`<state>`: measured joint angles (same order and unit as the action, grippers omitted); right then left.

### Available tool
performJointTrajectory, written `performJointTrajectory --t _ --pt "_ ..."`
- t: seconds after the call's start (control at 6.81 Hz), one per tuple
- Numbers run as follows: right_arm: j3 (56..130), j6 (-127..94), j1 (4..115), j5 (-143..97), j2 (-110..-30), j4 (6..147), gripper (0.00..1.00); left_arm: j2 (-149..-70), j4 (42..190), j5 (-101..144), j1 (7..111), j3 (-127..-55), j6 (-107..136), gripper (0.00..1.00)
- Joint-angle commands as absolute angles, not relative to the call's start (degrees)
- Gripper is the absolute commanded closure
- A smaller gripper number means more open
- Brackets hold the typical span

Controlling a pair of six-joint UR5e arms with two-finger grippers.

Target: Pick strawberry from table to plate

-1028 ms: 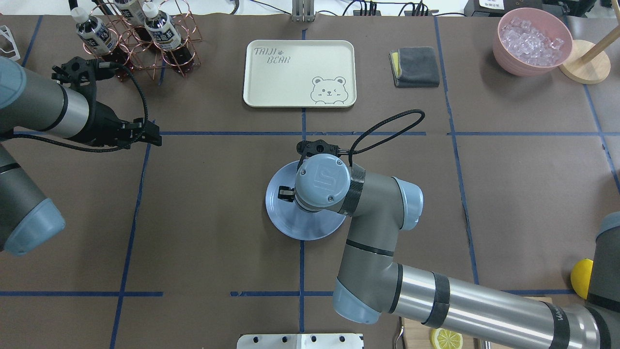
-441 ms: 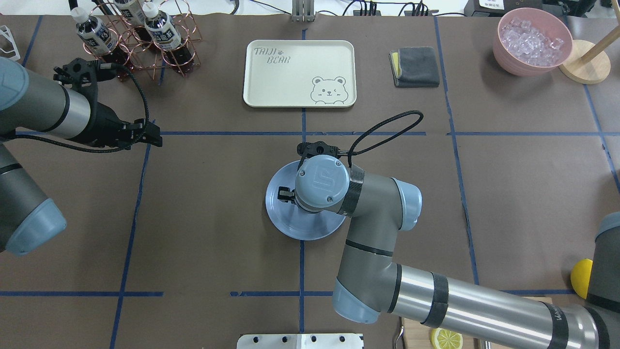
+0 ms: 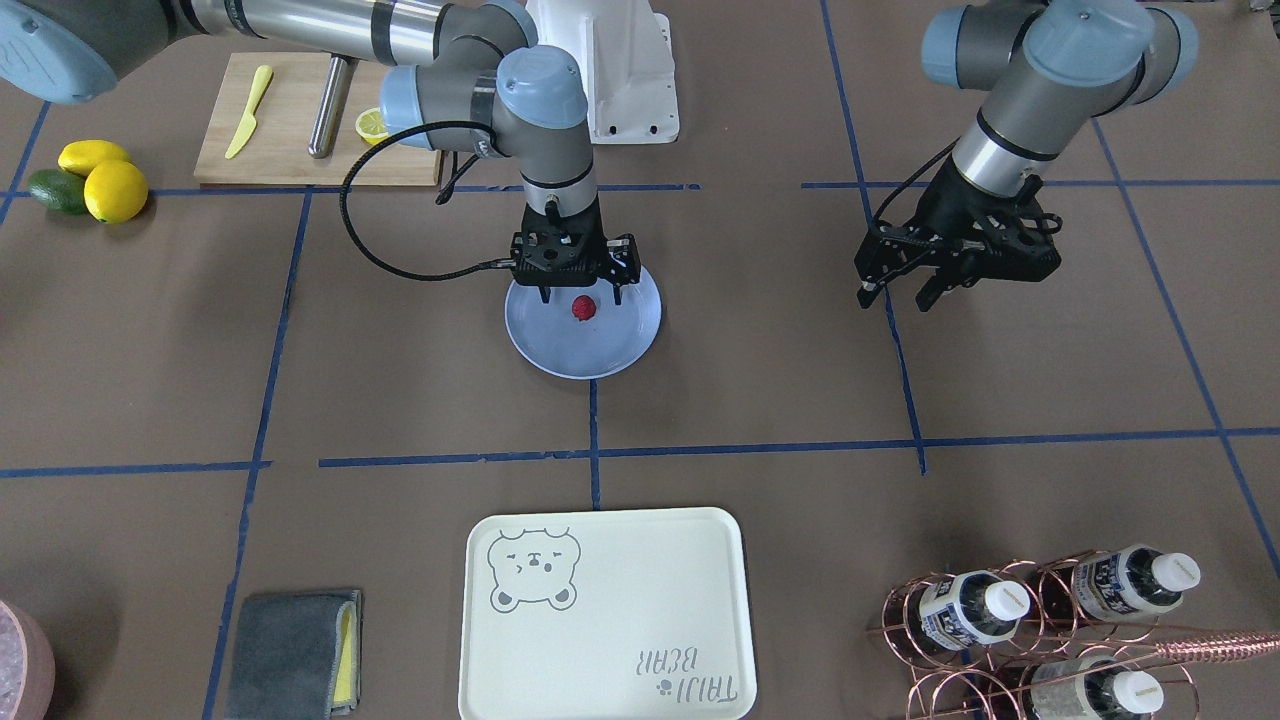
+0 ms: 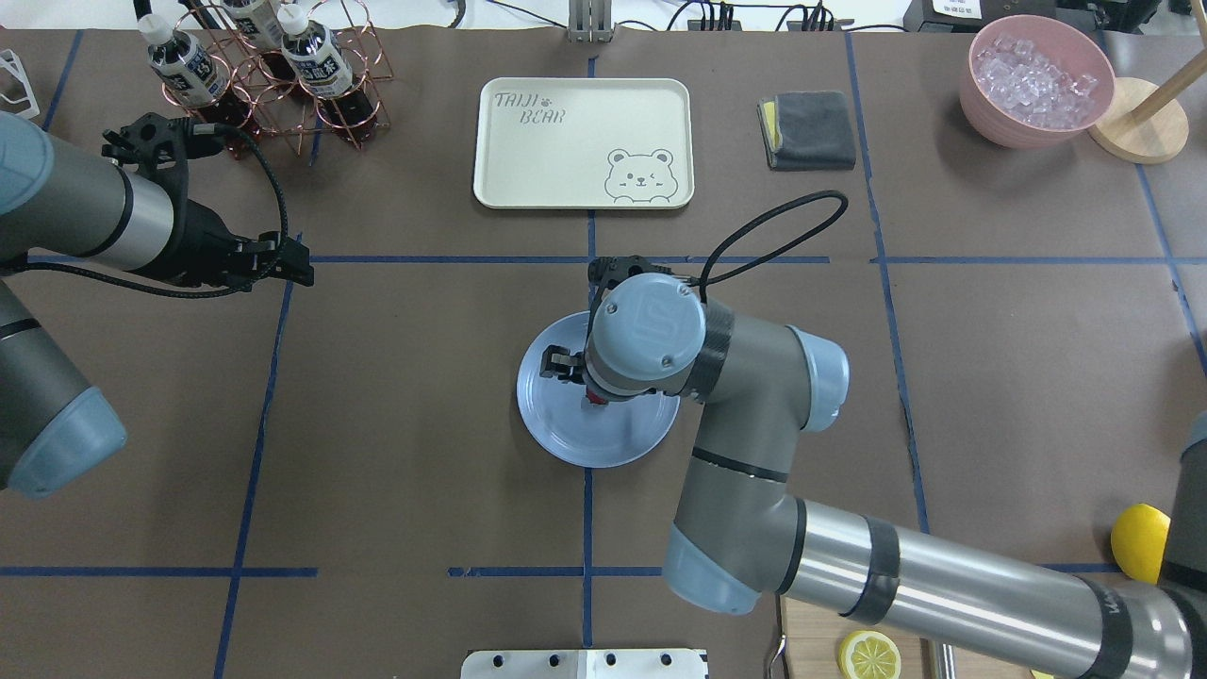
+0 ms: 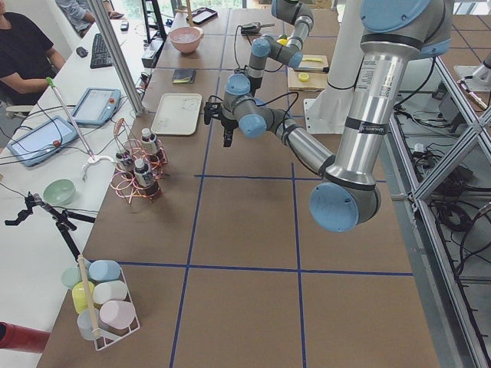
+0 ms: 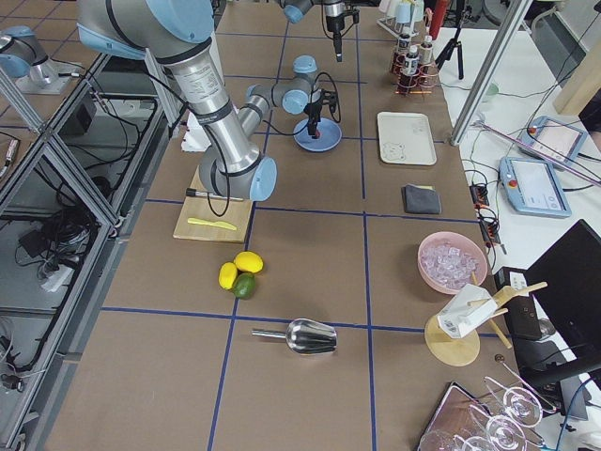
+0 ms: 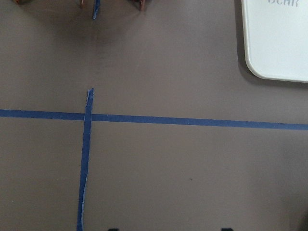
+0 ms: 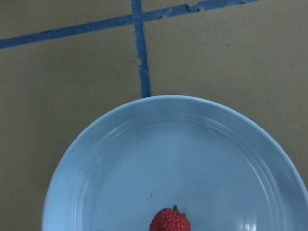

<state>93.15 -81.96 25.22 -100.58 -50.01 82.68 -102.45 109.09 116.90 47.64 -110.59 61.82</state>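
The small red strawberry (image 3: 582, 307) lies on the light blue plate (image 3: 560, 350) near the middle of the brown paper table (image 3: 760, 380). My right gripper (image 3: 580, 297) hangs open just over it, one finger on each side and neither touching the berry. From overhead, the right wrist hides most of the strawberry (image 4: 593, 399), leaving only a red speck on the plate (image 4: 566, 436). The right wrist view has the strawberry (image 8: 170, 222) at the bottom edge, inside the plate (image 8: 96, 159). My left gripper (image 3: 897, 292) is open and empty, far off over bare table (image 4: 300, 265).
A cream bear tray (image 4: 583, 141) lies beyond the plate, with a copper bottle rack (image 4: 273, 75) at far left. A grey cloth (image 4: 808, 129) and a pink ice bowl (image 4: 1037, 80) are at far right. Lemons (image 3: 100, 178) and a cutting board (image 3: 300, 130) sit near the robot's base.
My right wrist has risen a little over the plate, and a bit of red strawberry now shows beneath it. The left arm barely moved.
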Motion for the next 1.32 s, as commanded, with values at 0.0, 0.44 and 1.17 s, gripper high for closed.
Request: performJointTrajectory --t 0.0,0.44,1.17 --pt "108.6 -73.2 33.6 -111.2 -59.4 90.9 0.0 -98.5 109.2 117.0 49.5 -110.7 51.9 0.03" --pt "119.1 -45.2 48.0 -120.2 -78.0 95.5 0.0 -91.0 109.8 118.3 60.0 -110.7 34.0 0.01" --pt "116.6 -8.8 73.4 -133.0 -96.5 95.5 0.0 -79.6 109.0 132.8 82.5 -105.1 -0.9 0.0"
